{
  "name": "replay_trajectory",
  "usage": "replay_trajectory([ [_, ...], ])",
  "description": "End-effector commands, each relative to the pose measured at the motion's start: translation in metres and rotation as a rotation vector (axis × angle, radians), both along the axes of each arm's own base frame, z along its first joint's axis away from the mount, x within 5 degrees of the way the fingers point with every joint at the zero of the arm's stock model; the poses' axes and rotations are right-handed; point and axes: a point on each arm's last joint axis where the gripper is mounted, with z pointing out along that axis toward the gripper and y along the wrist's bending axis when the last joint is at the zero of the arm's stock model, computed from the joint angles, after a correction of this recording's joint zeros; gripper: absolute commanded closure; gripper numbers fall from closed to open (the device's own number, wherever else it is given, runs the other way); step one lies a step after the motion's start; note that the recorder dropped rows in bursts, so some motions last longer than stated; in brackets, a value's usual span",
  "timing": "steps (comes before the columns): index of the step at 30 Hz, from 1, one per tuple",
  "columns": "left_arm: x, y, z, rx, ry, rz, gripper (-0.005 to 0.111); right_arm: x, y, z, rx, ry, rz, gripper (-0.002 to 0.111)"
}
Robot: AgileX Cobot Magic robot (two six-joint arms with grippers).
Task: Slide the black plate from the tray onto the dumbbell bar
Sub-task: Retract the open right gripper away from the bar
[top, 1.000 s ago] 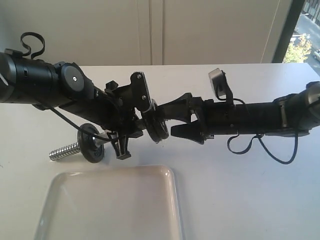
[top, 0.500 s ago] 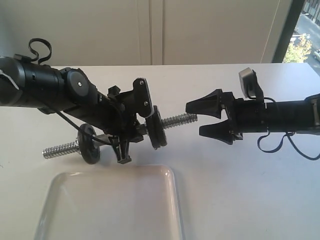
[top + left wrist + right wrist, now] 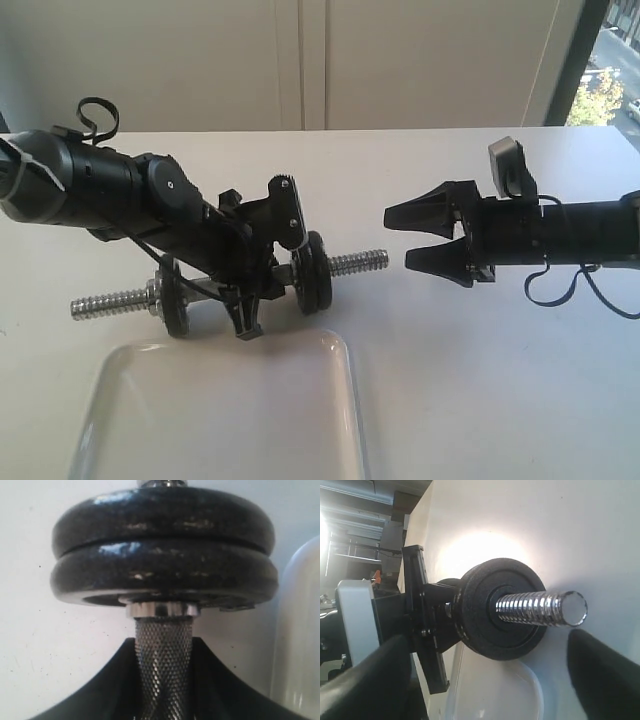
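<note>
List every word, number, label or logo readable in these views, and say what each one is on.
None: no view shows any readable text.
The black plate, the dumbbell bar and the tray show no lettering or marks.
The background room in the right wrist view is too blurred to tell if it holds any writing.

Bar [image 3: 358, 263] crosswise over tabletop [image 3: 480, 380], clasped mid-length by left claw [image 3: 243, 318]. Plate [image 3: 318, 272] on bar, right of that claw; disc [image 3: 172, 298] left of it. Tray [image 3: 345, 400] in front. Right claw [image 3: 400, 238] beyond bar's right end, apart, jaws spread.
</note>
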Motion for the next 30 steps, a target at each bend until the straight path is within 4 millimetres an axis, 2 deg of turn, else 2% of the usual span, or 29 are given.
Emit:
replay_trajectory([
  [1, 0.0096, -0.0028, 0.0251, -0.092, -0.083, 0.079, 0.107, 0.0013, -0.0021, 0.0056, 0.015, -0.017, -0.006, 0.056],
  [4, 0.0096, -0.0028, 0.0252, -0.093, -0.082, 0.081, 0.107, 0.0013, -0.0021, 0.0056, 0.015, -0.017, -0.006, 0.072],
  [7, 0.0096, -0.0028, 0.0252, -0.093, -0.082, 0.081, 0.107, 0.0013, -0.0021, 0.0056, 0.015, -0.017, -0.006, 0.077],
  [19, 0.0041, -0.0037, 0.0222, -0.081, -0.023, 0.046, 0.107, 0.0033, -0.0023, 0.0070, 0.020, -0.056, -0.018, 0.078],
  [30, 0.0018, -0.0032, 0.0277, -0.087, -0.021, 0.037, 0.107, 0.0033, -0.0023, 0.0070, 0.019, -0.059, -0.017, 0.078],
])
